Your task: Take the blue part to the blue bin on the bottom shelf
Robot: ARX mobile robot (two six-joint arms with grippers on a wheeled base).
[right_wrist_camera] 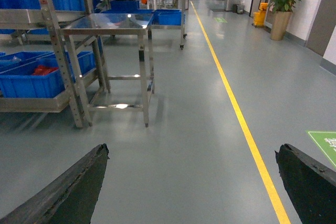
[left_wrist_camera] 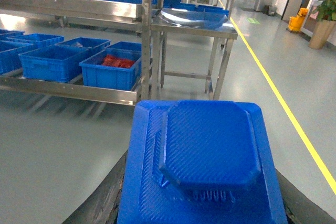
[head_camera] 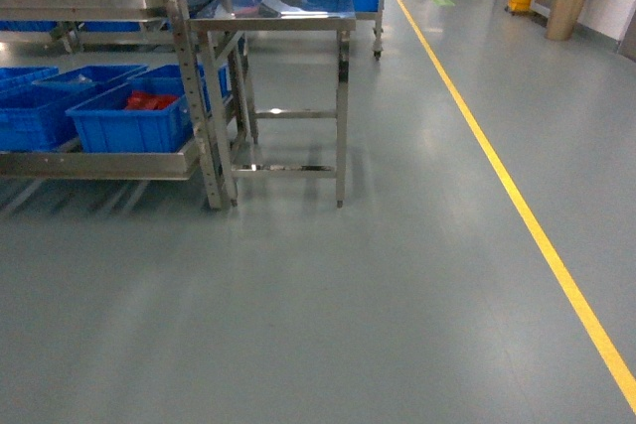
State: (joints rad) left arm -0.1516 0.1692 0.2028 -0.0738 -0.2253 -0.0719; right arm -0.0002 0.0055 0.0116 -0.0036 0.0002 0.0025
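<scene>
The blue part (left_wrist_camera: 207,153) fills the lower half of the left wrist view: a flat plate of bright blue plastic with a fine woven, ribbed texture, carrying a raised octagonal block with chamfered corners, and a row of short ridges showing under the block's near edge. Its lower edge is cut off by the frame. It sits between the dark, rough-edged fingers (left_wrist_camera: 102,208) of the left tool (left_wrist_camera: 202,203), which appear closed on its sides, though the contact itself is hidden beneath the part. The right tool (right_wrist_camera: 191,192) is spread wide, its two black, ragged-edged fingers (right_wrist_camera: 68,192) well apart with only grey floor (right_wrist_camera: 178,156) between them. In the head view neither tool shows. The bottom shelf (head_camera: 99,164) is a shiny steel rail tier at the left, holding several blue plastic crates with thick rims; the blue bin (head_camera: 35,116) sits cut off at the left edge, beside a like crate (head_camera: 139,121) showing red packets (head_camera: 151,100). Just right of the rack stands a small steel bench (head_camera: 273,7) with a mirror-bright top. A yellow line (head_camera: 517,196) runs along the smooth floor.
</scene>
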